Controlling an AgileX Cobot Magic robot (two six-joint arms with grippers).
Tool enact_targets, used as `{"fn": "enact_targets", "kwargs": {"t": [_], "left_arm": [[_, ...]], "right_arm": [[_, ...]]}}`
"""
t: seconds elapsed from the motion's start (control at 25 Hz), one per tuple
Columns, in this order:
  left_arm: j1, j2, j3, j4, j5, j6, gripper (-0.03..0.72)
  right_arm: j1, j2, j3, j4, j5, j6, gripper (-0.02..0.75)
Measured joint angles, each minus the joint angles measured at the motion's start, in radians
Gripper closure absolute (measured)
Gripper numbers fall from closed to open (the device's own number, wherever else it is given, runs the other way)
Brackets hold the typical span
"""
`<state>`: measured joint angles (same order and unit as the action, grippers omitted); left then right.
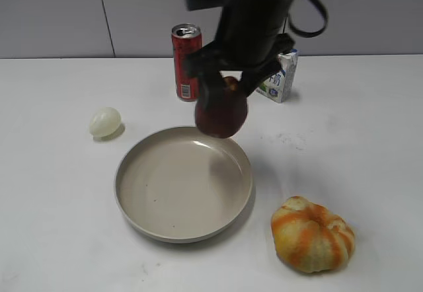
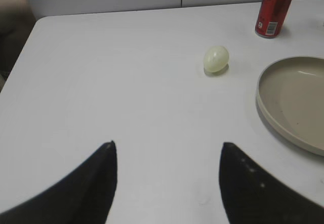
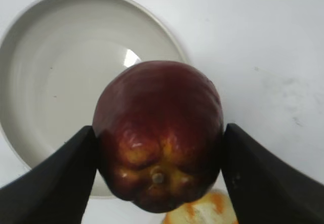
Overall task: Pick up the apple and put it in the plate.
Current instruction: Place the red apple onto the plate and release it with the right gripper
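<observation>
Two tools in play: right tool (image 1: pixel 221 100) clamped on the apple (image 1: pixel 222 115), one black finger (image 3: pixel 55 181) on each side of the fruit, apple lifted clear of the table (image 1: pixel 59 226) and hanging over the far rim of the plate (image 1: pixel 132 173). Right wrist view shows the apple (image 3: pixel 159 133) dark red-maroon, yellowish-orange patch around the stem dimple facing the camera, fingers touching both flanks, plate (image 3: pixel 45 67) below and behind it, and a bit of the orange-yellow pumpkin-like fruit (image 3: pixel 202 215) at the bottom edge. Plate is beige-cream, round, shallow, nothing inside it, sitting mid-table. Left tool (image 2: pixel 167 173) spread wide with nothing between its dark fingers (image 2: pixel 96 183), hovering over bare white table (image 2: pixel 101 82), well apart from the plate (image 2: pixel 288 127), which shows at the right edge of that view. Small pale egg-shaped object (image 1: pixel 105 121) lies on the table left of the plate, near but not touching; also seen in the left wrist view (image 2: pixel 216 59). Red can (image 1: pixel 186 62) stands upright behind the plate, just left of the right arm, also at the top right of the left wrist view (image 2: pixel 273 8). Small white carton (image 1: pixel 281 77) with blue-green print stands upright behind the arm to the right. Ribbed pumpkin-like fruit (image 1: pixel 312 234) rests on the table right of and nearer than the plate, apart from it. Grey wall panels (image 1: pixel 66 14) behind the table.
</observation>
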<state>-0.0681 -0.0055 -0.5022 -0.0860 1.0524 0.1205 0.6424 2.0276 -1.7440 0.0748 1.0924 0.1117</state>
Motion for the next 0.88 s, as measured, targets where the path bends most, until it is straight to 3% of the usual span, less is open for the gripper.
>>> {"fn": "enact_targets", "kwargs": {"t": [0.24,0.48,0.64,0.88], "left_arm": [[0.0,0.0,0.0,0.0,0.0,0.0,0.201],[0.0,0.0,0.0,0.0,0.0,0.0,0.201],[0.0,0.0,0.0,0.0,0.0,0.0,0.201],[0.0,0.0,0.0,0.0,0.0,0.0,0.201]], "right_arm": [[0.082,0.209,-0.159,-0.007,0.083,0.011,0.164],[0.088,0.279,-0.169,0.005,0.099,0.014,0.164],[0.088,0.281,-0.172,0.058,0.112,0.003,0.075],[0.078,0.275,-0.232,0.061,0.117,-0.017,0.067]]}}
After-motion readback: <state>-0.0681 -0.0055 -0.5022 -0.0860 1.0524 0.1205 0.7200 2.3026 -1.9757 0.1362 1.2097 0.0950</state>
